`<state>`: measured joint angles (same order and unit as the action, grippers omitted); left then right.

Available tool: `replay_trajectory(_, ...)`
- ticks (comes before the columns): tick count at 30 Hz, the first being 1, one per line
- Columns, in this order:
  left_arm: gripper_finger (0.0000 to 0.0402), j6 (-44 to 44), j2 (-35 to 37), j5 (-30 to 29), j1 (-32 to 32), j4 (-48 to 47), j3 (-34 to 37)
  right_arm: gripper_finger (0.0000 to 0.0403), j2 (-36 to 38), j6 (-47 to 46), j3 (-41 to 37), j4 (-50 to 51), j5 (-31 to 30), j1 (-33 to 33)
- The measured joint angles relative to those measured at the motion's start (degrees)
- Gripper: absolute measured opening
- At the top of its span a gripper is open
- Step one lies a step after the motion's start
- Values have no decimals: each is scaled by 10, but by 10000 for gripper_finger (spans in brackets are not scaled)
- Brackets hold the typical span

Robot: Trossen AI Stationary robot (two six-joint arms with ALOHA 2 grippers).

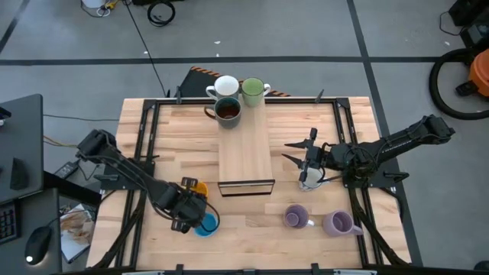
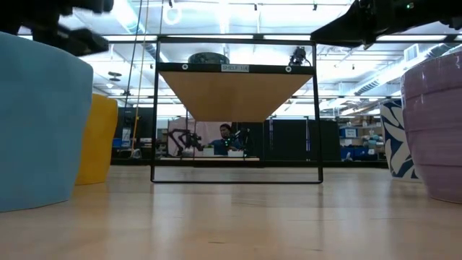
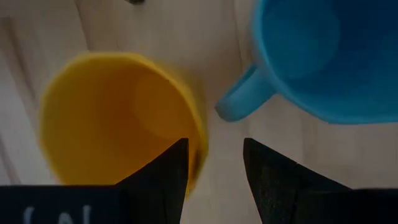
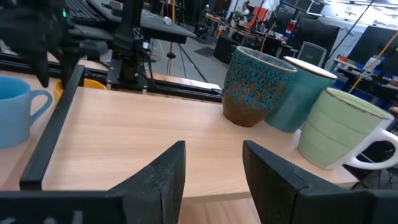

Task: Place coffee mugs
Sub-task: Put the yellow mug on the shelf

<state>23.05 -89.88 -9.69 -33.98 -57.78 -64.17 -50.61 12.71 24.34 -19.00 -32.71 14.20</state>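
While the orange mug (image 3: 118, 118) stands upright, handle unseen, beside the blue mug (image 3: 323, 56), the left gripper (image 3: 214, 165) straddles its rim, fingers parted.

The high view looks straight down from well above on the whole wooden table (image 1: 252, 229) and both arms, while the low view sits at tabletop height, facing level across the boards, under the raised wooden shelf (image 2: 236, 92) and into the room behind. The left wrist view looks steeply down from very close onto the orange mug (image 3: 118, 118) and blue mug (image 3: 323, 56), which also loom at the low view's left edge. The right wrist view faces level across the shelf top toward the speckled teal-blue and brown mug (image 4: 256, 87) and green mug (image 4: 339, 127), which the high view shows at the table's far edge.
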Motion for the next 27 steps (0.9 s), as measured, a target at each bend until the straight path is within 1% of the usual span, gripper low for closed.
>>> replay_trajectory(3,155,-1,-2,8,5,15,31,165,0,0,0,-5,10,0)
replay_trajectory(5,147,4,6,31,14,49,59,165,0,1,0,-7,14,0)
replay_trajectory(9,129,0,19,49,28,113,99,165,0,0,0,-7,14,0)
replay_trajectory(14,103,-15,19,51,37,113,113,165,0,-2,0,-8,14,0)
replay_trajectory(17,78,-17,19,55,44,112,113,165,0,-4,0,-7,14,0)
replay_trajectory(21,30,-20,21,66,59,64,92,165,0,-6,0,-7,14,0)
replay_trajectory(24,25,-27,27,63,75,11,56,165,0,-8,0,-7,14,0)
replay_trajectory(27,25,-27,32,68,99,-61,7,165,0,-8,0,-7,18,0)
